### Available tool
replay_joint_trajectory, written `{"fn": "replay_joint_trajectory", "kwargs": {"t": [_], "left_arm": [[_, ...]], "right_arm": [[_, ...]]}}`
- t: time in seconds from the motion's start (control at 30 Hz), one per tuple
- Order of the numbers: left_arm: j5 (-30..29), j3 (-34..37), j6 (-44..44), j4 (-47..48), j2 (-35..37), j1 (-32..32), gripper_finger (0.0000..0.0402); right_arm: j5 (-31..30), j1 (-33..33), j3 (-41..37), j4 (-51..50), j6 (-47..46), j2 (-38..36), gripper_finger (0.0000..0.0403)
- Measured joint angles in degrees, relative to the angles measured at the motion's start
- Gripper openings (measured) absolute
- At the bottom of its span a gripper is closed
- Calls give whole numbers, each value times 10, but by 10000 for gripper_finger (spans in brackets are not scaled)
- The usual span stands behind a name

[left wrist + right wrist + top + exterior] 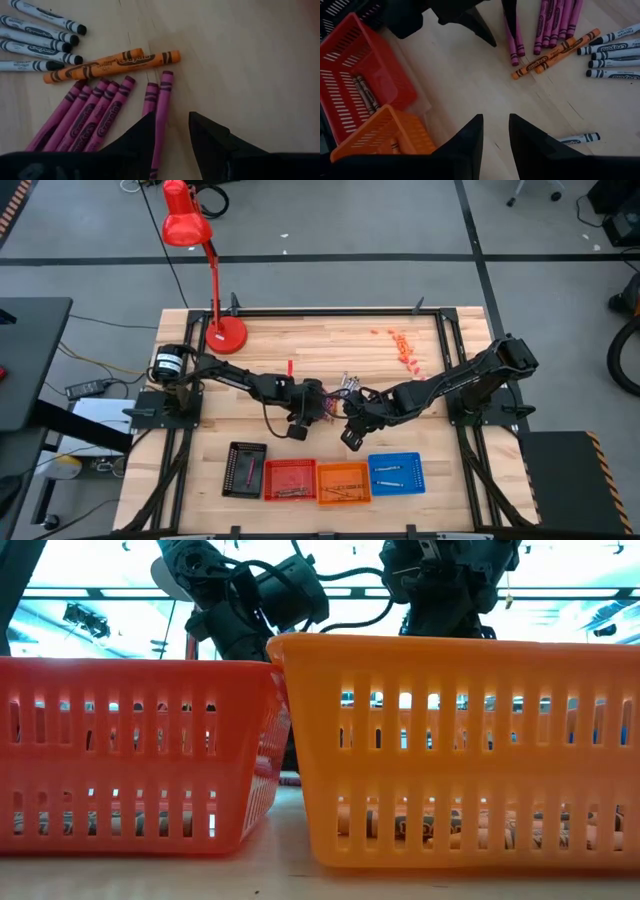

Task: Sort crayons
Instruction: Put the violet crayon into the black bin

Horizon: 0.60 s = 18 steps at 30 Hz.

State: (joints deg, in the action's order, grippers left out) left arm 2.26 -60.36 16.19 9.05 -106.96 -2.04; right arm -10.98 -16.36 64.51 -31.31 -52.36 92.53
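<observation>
Sorting partly done. Red basket (355,60) holds a few crayons, orange basket (380,135) and blue basket (397,474) some too. Crayons (100,110) left at table (330,345) centre: pink row, two orange, several white. Left gripper (172,135) spread, empty, over pink. Right gripper (495,132) parted, empty, nearby.

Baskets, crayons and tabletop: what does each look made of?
Orange basket and red basket: glossy moulded plastic, judging by slotted, light-passing walls. Magenta crayons: probably wax, matte printed paper wrappers. Table: pale wood, visible grain and plank seams, smooth finish.
</observation>
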Motion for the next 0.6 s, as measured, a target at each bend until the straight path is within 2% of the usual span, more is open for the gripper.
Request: {"fn": "replay_joint_trajectory", "kwargs": {"t": [0.6], "left_arm": [[2, -3, -6, 8, -22, 2, 124]], "right_arm": [[0, 0, 0, 10, -2, 0, 97]]}}
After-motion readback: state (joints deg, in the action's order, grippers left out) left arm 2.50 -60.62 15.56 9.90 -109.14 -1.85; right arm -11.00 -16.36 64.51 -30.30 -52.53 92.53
